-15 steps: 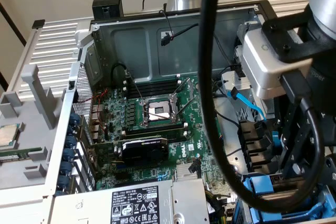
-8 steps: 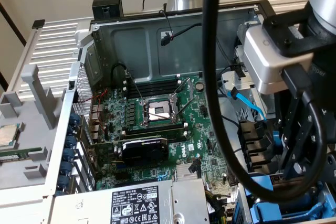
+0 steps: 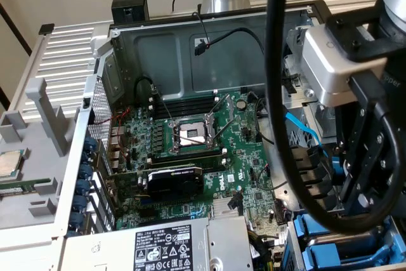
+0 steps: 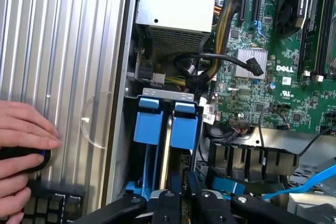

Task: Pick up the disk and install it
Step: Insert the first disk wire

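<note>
Blue carrier: the disk (image 4: 185, 127) stands on edge in the drive bay (image 4: 157, 94), just beside a second blue carrier (image 4: 147, 120).
Gripper: the gripper (image 4: 185, 178) is empty, near the disk's near end, low at the exterior view's right.
Case: open, with the motherboard (image 3: 190, 144) and power supply (image 3: 171, 245) exposed.
Person: a hand (image 4: 23, 145) rests on the ribbed metal bench (image 4: 68, 51), near a keyboard (image 4: 50, 204).

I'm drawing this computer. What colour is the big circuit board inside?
The circuit board is green, seen best in the exterior view.
</note>
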